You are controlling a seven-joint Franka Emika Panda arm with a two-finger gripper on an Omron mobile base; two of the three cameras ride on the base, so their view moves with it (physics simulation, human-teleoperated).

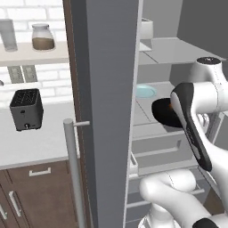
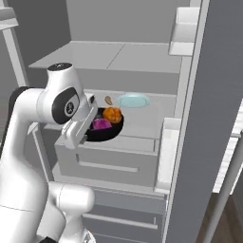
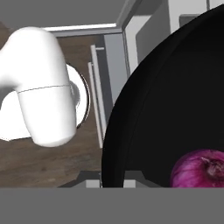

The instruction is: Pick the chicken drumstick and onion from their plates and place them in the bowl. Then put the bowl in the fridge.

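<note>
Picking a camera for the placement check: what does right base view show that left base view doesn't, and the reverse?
Right base alone: the orange-brown chicken drumstick and purple-red onion inside the bowl.
Left base alone: the black toaster on the pale counter, glass jar on the shelf.
Both: round black bowl at the open grey fridge, pale blue plate behind it.

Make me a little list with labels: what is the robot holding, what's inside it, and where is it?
holding: round black bowl, tool shut on its rim
inside bowl: purple-red onion and orange-brown chicken drumstick
where: inside the open tall grey fridge, at its middle shelf
also on shelf: pale blue plate behind the bowl
fridge door: open
</note>
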